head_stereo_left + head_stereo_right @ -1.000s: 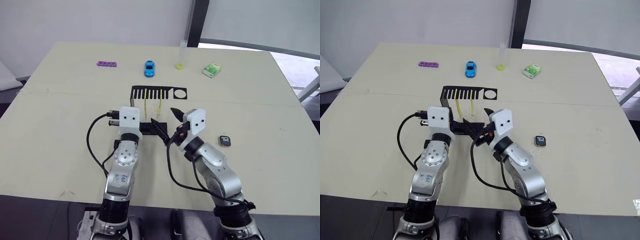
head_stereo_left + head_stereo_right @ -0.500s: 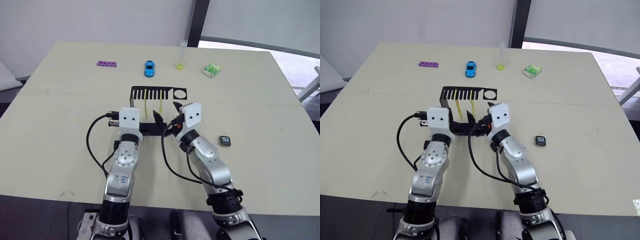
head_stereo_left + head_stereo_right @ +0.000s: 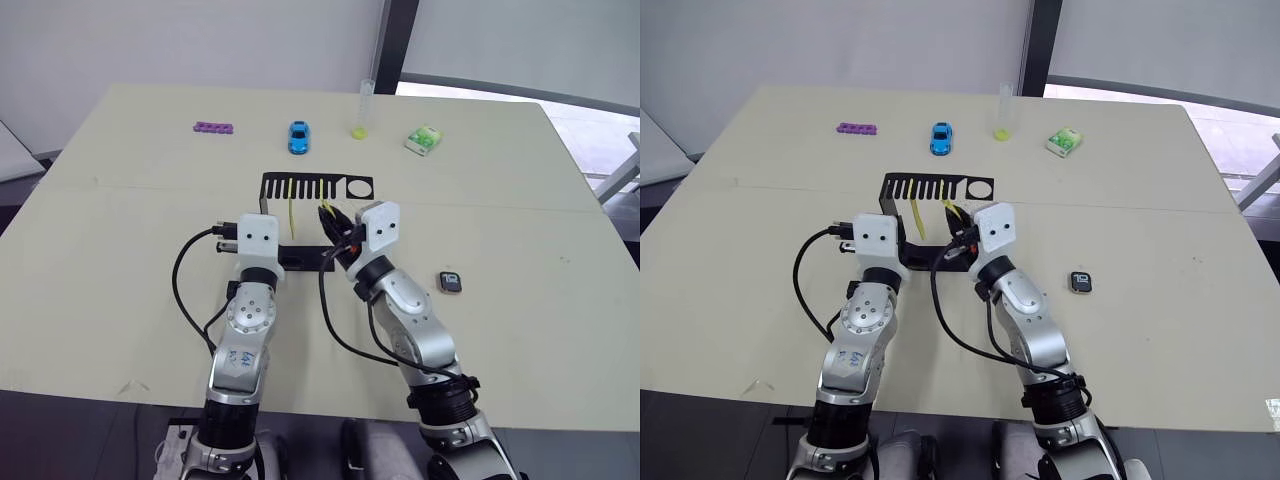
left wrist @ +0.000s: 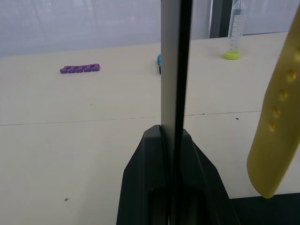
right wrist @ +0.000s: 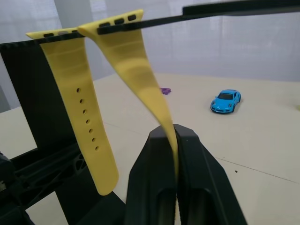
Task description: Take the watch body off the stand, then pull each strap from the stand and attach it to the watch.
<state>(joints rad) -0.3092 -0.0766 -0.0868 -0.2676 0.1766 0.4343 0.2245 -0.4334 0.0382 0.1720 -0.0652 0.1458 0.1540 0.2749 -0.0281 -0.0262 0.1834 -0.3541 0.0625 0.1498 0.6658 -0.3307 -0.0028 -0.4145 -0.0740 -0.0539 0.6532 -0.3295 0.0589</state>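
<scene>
The black stand (image 3: 318, 187) stands mid-table with two yellow straps hanging from its slotted top plate. My left gripper (image 4: 172, 140) is shut on the stand's thin upright (image 4: 176, 70); the strap with holes (image 4: 274, 140) hangs beside it. My right gripper (image 5: 172, 136) is shut on the lower end of the plain strap (image 5: 140, 79), which bends away from the top plate towards the fingers. The holed strap (image 5: 86, 126) hangs free next to it. The watch body (image 3: 451, 282) lies flat on the table to the right of my right arm, with no strap on it.
Along the far side of the table lie a purple block (image 3: 213, 128), a blue toy car (image 3: 299, 136), an upright tube with a yellow-green bottom (image 3: 362, 110) and a green-and-white pack (image 3: 423, 139). The table's right edge runs past the watch body.
My right gripper moved forward and left from beside the stand's foot up to the plain strap and shut on it. The left gripper kept its hold on the stand.
</scene>
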